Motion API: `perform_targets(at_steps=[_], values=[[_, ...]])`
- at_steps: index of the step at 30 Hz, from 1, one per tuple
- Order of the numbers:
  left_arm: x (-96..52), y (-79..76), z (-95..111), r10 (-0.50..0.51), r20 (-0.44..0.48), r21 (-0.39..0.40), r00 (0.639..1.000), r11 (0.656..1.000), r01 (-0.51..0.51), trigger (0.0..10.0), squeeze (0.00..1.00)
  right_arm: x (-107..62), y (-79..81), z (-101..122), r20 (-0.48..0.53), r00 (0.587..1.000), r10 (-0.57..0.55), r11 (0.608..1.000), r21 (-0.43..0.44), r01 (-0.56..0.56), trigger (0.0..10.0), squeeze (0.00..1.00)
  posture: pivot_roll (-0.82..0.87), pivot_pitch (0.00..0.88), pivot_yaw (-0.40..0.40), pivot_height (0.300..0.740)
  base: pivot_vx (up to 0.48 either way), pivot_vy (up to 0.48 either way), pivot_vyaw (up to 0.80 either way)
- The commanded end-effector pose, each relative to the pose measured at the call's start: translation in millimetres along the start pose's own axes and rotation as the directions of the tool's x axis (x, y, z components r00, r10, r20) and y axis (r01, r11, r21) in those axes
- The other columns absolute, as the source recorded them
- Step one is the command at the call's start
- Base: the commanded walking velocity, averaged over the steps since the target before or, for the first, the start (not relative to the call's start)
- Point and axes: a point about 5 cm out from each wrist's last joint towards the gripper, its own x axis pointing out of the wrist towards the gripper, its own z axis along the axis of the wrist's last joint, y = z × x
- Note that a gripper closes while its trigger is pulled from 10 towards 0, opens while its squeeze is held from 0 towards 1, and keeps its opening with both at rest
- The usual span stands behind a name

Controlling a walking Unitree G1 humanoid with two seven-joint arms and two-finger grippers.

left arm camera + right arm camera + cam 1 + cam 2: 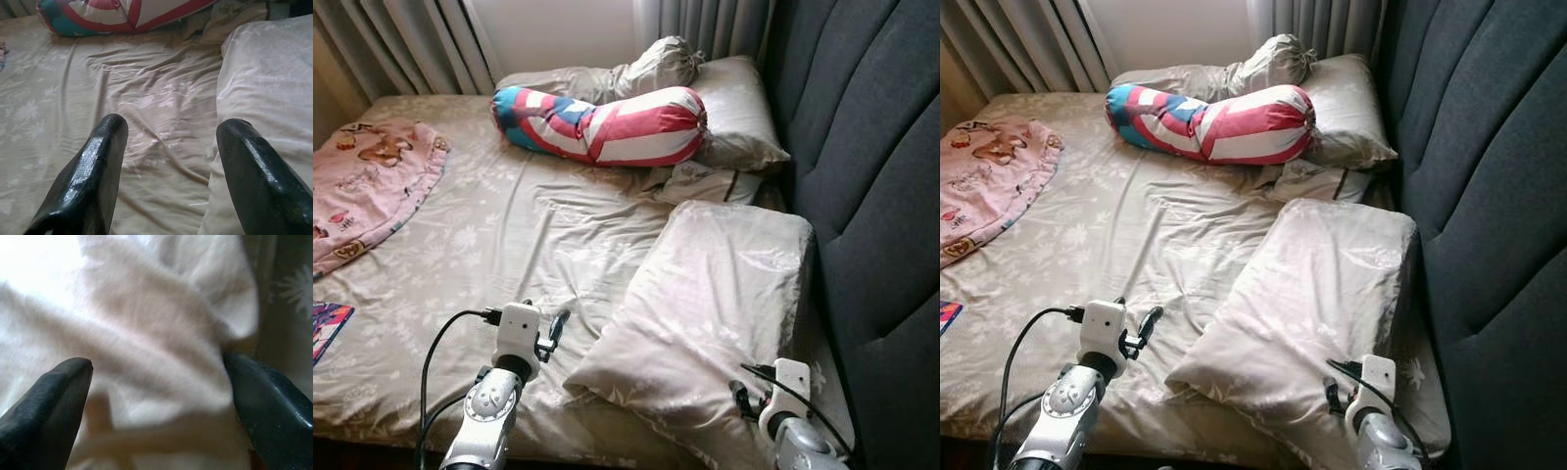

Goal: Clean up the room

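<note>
Head cams looked down over the beige floral-sheeted bed [509,245]; the right wrist cam sat close on the big beige pillow [705,304], the left mostly over the sheet.

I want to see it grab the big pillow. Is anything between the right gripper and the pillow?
Nothing visible. The right gripper is open with the pillow directly between its fingers. The left gripper is open over the sheet beside it.

Pink blanket [367,186] cut off at frame edge; right-wrist pillow [146,333] blurred.
</note>
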Motion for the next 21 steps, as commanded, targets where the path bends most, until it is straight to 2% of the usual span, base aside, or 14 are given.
perform_targets(at_steps=[1,6,10,14,16,21], values=[[-3.8,4.1,-2,-0.001,-0.013,0.016,1.000,1.000,0.001,10.0,0.00,-1.6,1.6,-12,-0.049,0.999,-0.008,1.000,-0.001,0.008,10.0,0.00,-0.04,0.112,0.059,0.691,0.000,0.000,0.00],[-11.4,7.5,-4,-0.001,-0.021,0.023,1.000,1.000,0.001,10.0,0.00,-2.7,-6.1,-14,-0.051,0.993,-0.109,0.994,0.012,0.110,10.0,0.00,-0.03,0.133,0.071,0.691,0.000,0.000,0.00],[-13.7,7.5,-5,-0.005,-0.027,0.025,1.000,1.000,0.005,10.0,0.00,-3.6,-8.6,-17,-0.060,0.991,-0.122,0.992,0.026,0.124,10.0,0.00,-0.03,0.142,0.075,0.691,0.000,0.000,0.00],[-17.5,6.3,-6,-0.013,-0.033,0.029,0.999,0.999,0.014,10.0,0.00,-5.7,-9.0,-27,-0.104,0.987,-0.124,0.991,0.042,0.129,10.0,0.00,-0.03,0.154,0.078,0.691,0.000,0.000,0.00],[-21.2,6.7,-6,-0.014,-0.034,0.032,0.999,0.999,0.015,10.0,0.00,-7.5,-8.4,-35,-0.135,0.983,-0.125,0.987,0.083,0.137,10.0,0.00,-0.02,0.166,0.081,0.691,0.000,0.000,0.00],[-32.5,7.6,-8,-0.019,-0.050,0.038,0.999,0.999,0.021,10.0,0.00,-13.7,-1.8,-59,-0.212,0.972,-0.101,0.990,0.076,0.120,10.0,0.00,-0.01,0.195,0.090,0.691,0.000,0.000,0.00]])
